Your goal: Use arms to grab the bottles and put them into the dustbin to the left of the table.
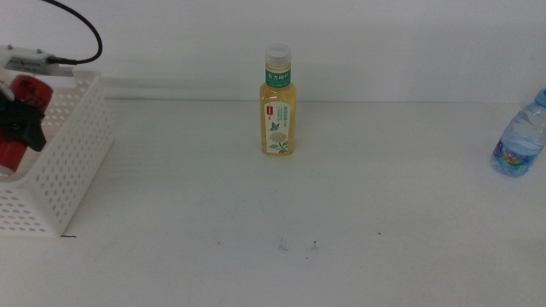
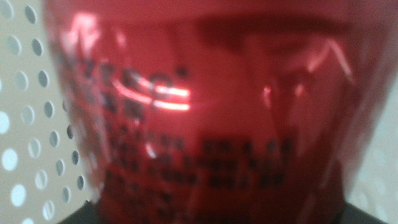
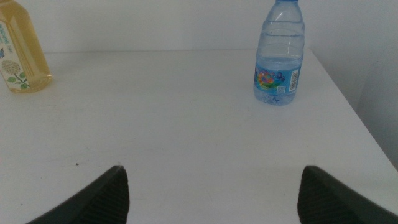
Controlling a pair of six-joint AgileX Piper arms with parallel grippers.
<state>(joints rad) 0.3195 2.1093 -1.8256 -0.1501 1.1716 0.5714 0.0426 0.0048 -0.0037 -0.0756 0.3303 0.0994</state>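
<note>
The red soda can hangs inside the top of the white perforated dustbin at the table's left, with my left gripper shut on it. In the left wrist view the can fills the picture, with the dustbin's holed wall just behind it. The yellow tea bottle stands upright at the back middle of the table. The clear water bottle stands at the far right edge. My right gripper is open low over the table, well short of the water bottle and tea bottle.
A black cable loops above the dustbin's back rim. A few dark specks mark the tabletop near the front. The table's right edge runs close beside the water bottle.
</note>
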